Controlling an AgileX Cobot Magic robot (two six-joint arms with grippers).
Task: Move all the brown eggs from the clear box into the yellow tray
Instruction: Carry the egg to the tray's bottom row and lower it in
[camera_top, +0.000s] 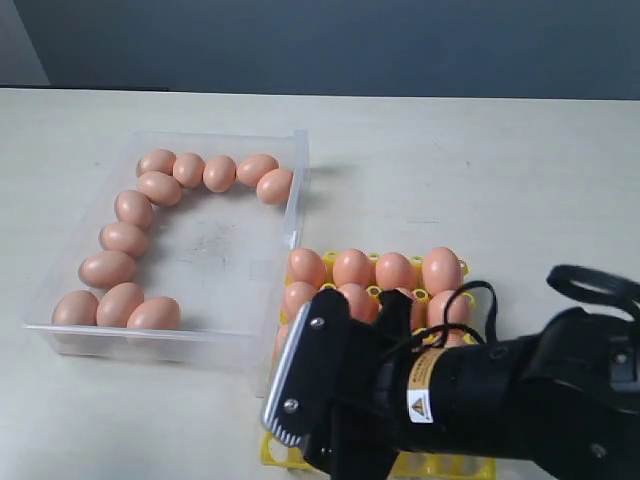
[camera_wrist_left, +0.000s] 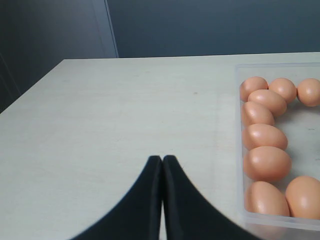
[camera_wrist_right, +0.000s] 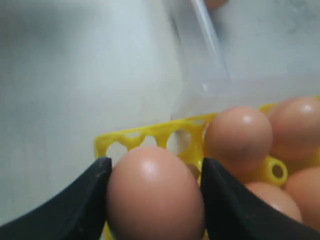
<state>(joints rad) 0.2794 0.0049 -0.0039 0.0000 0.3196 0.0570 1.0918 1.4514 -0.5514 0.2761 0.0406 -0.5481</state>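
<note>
A: How many eggs (camera_top: 352, 268) are in the tray (camera_top: 275, 450)?
B: Can't count them. The right arm (camera_top: 500, 390) covers its near rows; only the far ones show.
A: And the box (camera_wrist_left: 239, 100), from the left wrist?
B: Cut off at the picture's edge, along with two eggs in it.
A: The right wrist view?
B: The egg (camera_wrist_right: 155, 195) between the fingers (camera_wrist_right: 75, 210) runs off the frame, so I can't tell whether it rests in the tray. The box there is just blur.

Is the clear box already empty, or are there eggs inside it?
Not empty. The clear box holds about a dozen brown eggs, lying along three of its walls; its middle is bare.
</note>
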